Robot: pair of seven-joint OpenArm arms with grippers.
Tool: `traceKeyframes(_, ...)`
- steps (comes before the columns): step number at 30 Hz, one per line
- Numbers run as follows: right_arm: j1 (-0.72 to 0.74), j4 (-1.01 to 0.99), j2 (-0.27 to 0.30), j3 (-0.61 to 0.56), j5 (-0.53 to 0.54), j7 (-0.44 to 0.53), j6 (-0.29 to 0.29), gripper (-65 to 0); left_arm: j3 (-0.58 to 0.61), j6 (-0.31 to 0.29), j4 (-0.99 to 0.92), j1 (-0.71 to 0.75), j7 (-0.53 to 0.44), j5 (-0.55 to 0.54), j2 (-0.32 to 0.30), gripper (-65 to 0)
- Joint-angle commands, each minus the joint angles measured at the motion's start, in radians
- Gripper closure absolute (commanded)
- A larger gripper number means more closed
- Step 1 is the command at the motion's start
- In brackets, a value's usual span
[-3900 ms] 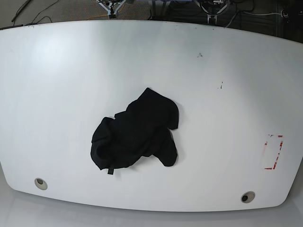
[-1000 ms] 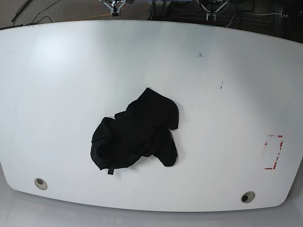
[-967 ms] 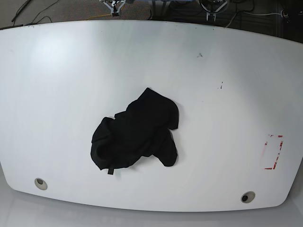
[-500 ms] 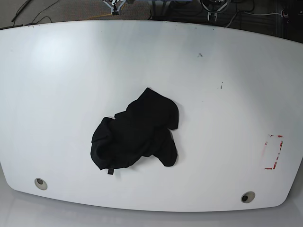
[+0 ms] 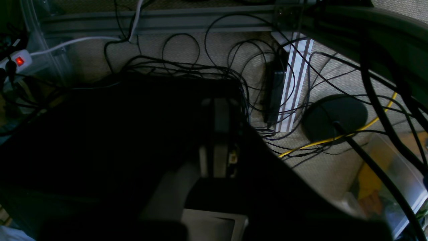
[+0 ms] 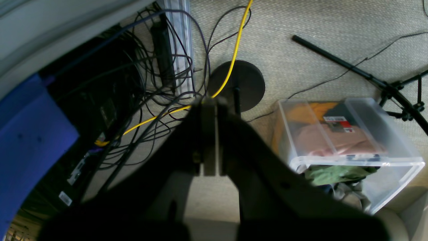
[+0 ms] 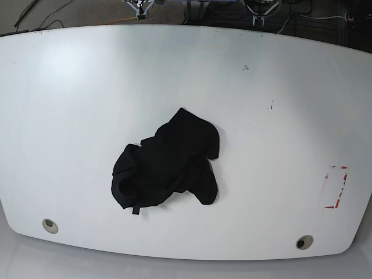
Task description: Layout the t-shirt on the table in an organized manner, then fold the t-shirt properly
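The left gripper (image 5: pixel 216 134) is nearly lost in shadow: two flat grey finger plates with dark edges, a small pale fitting at their right, and a wide black housing with a pale panel below. The right gripper (image 6: pixel 209 134) shows the same build more clearly, with grey-olive finger plates rising from a black, wedge-shaped body, possibly matte plastic.

text: none legible | white-and-red label on dark item in clear plastic storage bin (image 6: pixel 347 134): too small to read | glossy white counter (image 7: pixel 290 104): no writing
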Motion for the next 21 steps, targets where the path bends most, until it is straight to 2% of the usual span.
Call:
traceKeyframes(1, -0.006, 0.002, 0.003, 0.001, -0.001, 0.0, 0.004, 0.0, 0.0, 0.006, -0.003, 0.007, -0.003, 0.009, -0.004, -0.3)
traceKeyframes(21, 0.006, 0.009, -0.01, -0.012, -0.007, 0.007, -0.006, -0.5, -0.003, 0.002, -0.016, 0.013, 0.003, -0.004, 0.009, 0.0)
